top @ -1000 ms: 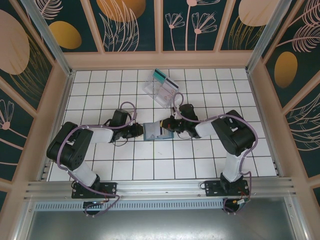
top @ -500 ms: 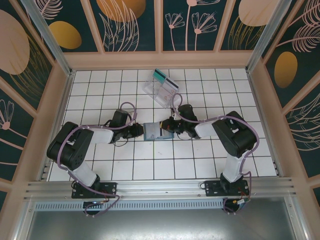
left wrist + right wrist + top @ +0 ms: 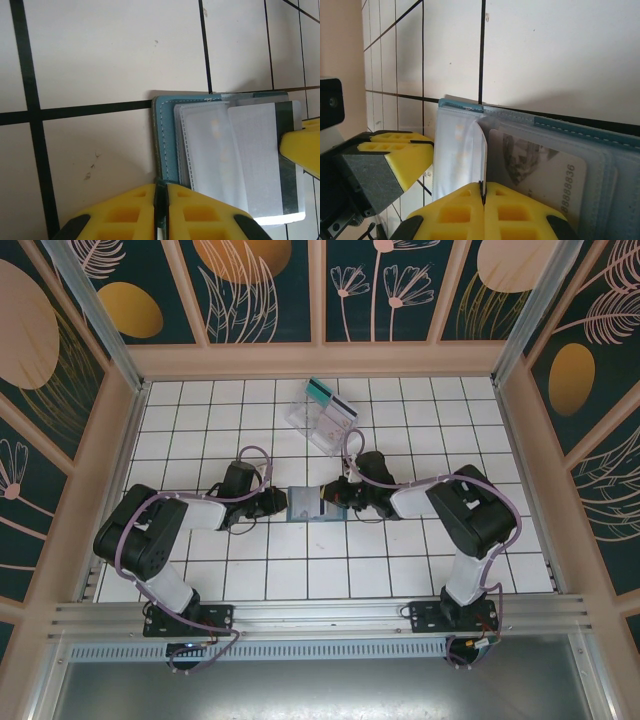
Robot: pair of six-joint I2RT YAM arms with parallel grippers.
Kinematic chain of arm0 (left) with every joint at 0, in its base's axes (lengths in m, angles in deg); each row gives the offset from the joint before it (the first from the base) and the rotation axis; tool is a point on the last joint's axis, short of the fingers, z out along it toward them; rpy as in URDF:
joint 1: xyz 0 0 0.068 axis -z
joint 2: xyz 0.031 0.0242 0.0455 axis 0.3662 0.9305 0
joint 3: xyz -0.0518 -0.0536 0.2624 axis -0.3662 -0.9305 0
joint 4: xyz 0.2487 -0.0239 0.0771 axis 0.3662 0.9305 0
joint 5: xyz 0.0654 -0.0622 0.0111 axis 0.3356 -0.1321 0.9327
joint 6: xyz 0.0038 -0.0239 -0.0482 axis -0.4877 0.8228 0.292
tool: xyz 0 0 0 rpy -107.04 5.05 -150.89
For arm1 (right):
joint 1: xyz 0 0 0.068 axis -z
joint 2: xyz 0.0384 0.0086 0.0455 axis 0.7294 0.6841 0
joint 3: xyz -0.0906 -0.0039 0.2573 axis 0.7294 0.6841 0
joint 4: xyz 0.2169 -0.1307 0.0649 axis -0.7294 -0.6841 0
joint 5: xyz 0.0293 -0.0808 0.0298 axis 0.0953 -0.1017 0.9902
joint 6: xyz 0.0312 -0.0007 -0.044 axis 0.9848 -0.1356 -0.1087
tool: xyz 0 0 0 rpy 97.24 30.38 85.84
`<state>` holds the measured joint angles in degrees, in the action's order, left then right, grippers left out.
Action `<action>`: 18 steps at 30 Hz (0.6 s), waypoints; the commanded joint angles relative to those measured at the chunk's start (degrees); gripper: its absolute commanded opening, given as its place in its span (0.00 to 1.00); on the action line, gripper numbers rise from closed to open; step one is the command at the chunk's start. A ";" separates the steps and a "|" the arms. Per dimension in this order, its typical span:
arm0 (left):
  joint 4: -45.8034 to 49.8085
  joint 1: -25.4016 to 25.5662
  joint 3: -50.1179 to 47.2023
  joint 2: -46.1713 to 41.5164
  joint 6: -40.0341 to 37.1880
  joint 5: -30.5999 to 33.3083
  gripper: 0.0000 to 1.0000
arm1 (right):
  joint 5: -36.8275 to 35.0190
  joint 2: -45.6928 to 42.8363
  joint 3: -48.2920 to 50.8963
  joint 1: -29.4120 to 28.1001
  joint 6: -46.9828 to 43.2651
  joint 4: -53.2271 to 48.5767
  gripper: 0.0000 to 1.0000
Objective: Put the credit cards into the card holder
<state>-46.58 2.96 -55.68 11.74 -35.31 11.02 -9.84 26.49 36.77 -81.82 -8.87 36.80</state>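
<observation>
Pinching card holder (image 3: 165,142) at its edge, left gripper (image 3: 161,194) fully closed. Right gripper (image 3: 483,189) clamped on whitish card (image 3: 255,160). Card lies across card holder's inner pockets, dark stripe outermost, one end overhanging. Teal-green card (image 3: 319,392) well beyond card holder, at clear tray (image 3: 306,418).

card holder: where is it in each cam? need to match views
Top external: card holder mid-table.
Left wrist: centre-right, teal edge leftmost.
Right wrist: lower right.
Shared landmark: left gripper shut on its edge; right gripper shut on the whitish card.
</observation>
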 commanded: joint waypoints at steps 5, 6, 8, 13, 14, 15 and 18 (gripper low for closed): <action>0.18 3.13 -3.44 3.00 2.64 -1.88 0.11 | -2.22 -0.55 6.36 -1.67 5.67 3.35 0.00; -0.09 3.23 -3.60 3.00 2.80 -1.86 0.11 | -2.01 -0.26 6.61 -1.75 6.36 4.21 0.00; -0.77 3.58 -3.90 3.00 3.34 -1.87 0.11 | -2.10 0.09 7.08 -1.98 7.45 5.60 0.00; -2.34 4.16 -5.11 3.02 4.63 -1.62 0.09 | -5.22 -2.97 8.64 -2.37 8.06 5.53 0.00; -2.58 4.19 -5.37 3.01 4.82 -1.55 0.09 | -6.02 -4.02 8.73 -2.37 7.59 4.57 0.00; -2.85 4.26 -5.63 3.07 5.03 -1.48 0.09 | -6.43 -4.67 8.65 -2.37 7.17 3.72 0.00; -3.79 4.29 -6.25 3.05 5.58 -1.30 0.08 | -7.54 -6.70 8.77 -2.42 5.93 1.97 0.00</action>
<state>-55.30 5.19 -59.42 12.11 -31.70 12.65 -15.31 21.79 44.27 -83.33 -1.55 43.18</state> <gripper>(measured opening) 0.084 0.049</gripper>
